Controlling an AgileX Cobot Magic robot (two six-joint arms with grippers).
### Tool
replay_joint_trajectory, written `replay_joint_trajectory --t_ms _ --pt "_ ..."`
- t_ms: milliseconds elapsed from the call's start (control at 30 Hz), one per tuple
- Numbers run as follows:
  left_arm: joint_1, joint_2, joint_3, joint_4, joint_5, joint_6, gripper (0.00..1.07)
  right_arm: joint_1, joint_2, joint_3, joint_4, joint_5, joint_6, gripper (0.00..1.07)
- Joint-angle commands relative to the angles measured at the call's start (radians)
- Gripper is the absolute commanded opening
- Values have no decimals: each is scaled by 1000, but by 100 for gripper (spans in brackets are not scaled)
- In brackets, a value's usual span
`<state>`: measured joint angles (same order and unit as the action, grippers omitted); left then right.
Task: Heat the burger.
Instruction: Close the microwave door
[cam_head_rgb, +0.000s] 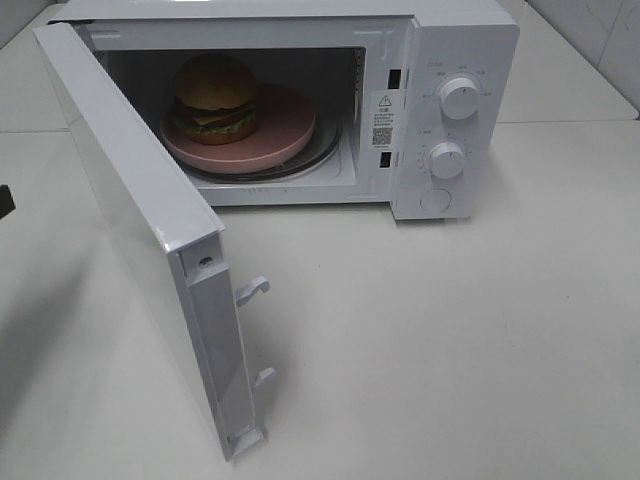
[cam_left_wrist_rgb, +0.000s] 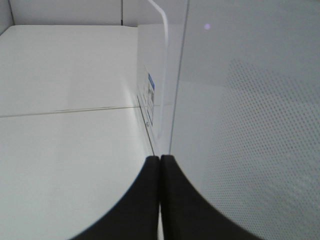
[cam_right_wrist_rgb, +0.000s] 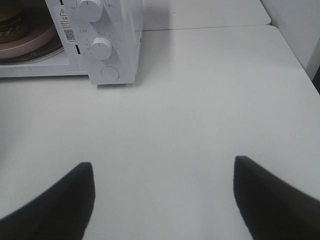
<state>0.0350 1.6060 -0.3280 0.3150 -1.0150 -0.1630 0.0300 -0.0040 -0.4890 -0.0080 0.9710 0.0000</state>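
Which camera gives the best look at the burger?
The exterior high view: the whole burger sits on the pink plate inside the open microwave. The right wrist view catches only its cropped edge; the left wrist view shows just the door, no burger.

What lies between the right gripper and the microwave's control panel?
Only bare white table lies between the right gripper and the microwave's control panel, as the right wrist view shows.

White microwave (cam_head_rgb: 440, 60) on white table (cam_head_rgb: 480, 340), door (cam_head_rgb: 130, 220) swung wide open to the left. Inside, burger (cam_head_rgb: 215, 95) sits on pink plate (cam_head_rgb: 285, 135), toward its left side. Upper knob (cam_head_rgb: 458, 98), lower knob (cam_head_rgb: 446, 160), round button (cam_head_rgb: 436, 201) on right panel. Dark sliver (cam_head_rgb: 5, 200) at left edge, maybe an arm.
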Motion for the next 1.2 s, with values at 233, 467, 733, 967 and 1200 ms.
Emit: replay_joint_trajectory --t_ms 233,467,733,967,1200 --pt "0 104 -40 152 -103 -16 0 -5 -29 1 -5 -6 0 76" --pt "-55 106 -73 175 -90 -40 0 -5 -29 1 -5 -6 0 76" --pt "-82 106 -90 181 -44 -44 0 -5 -29 1 -5 -6 0 76" --pt "-123 111 -90 159 -36 -42 0 -5 -29 1 -5 -6 0 76" --pt "-155 139 -90 158 -37 -43 0 -5 -29 1 -5 -6 0 76"
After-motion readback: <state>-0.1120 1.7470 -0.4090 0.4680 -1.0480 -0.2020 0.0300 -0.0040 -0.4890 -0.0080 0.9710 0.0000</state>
